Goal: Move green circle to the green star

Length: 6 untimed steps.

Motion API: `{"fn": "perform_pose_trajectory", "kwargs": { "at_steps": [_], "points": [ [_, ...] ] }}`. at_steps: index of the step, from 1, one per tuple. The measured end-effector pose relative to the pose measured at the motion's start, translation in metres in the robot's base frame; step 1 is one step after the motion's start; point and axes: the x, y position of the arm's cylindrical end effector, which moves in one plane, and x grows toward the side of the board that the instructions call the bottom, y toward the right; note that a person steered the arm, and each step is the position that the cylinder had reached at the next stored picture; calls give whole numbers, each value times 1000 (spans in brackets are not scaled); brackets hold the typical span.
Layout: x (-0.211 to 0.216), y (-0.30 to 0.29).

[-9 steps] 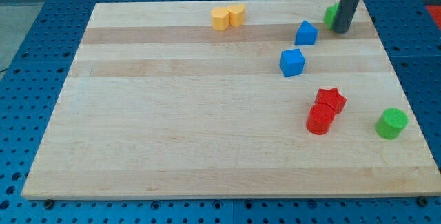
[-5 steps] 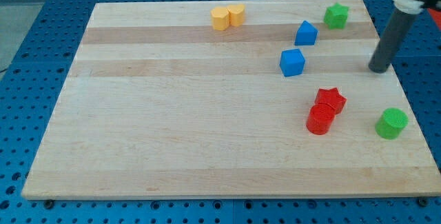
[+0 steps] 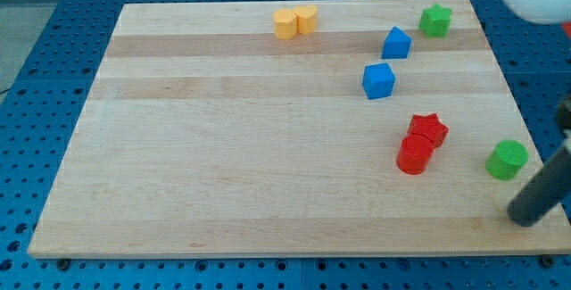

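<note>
My tip point(image 3: 526, 219), a bare rod with no jaws, sits just below-right of the green circle point(image 3: 507, 160), poised to push it up toward the far green star point(image 3: 435, 20).

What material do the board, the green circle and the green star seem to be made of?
Board: pale wood in glued strips, with visible grain and a smooth matte finish. Green circle and green star: probably plastic or painted wood, judging by the uniform saturated colour without grain; the look leaves this open.
</note>
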Motion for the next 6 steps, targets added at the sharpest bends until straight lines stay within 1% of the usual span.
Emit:
{"fn": "perform_pose_trajectory", "kwargs": {
  "at_steps": [1,2,3,4,5,6],
  "points": [
    [-1,-2],
    [-18,5],
    [-54,34],
    [-78,41],
    [-101,41],
    [-116,26]
  ]
}}
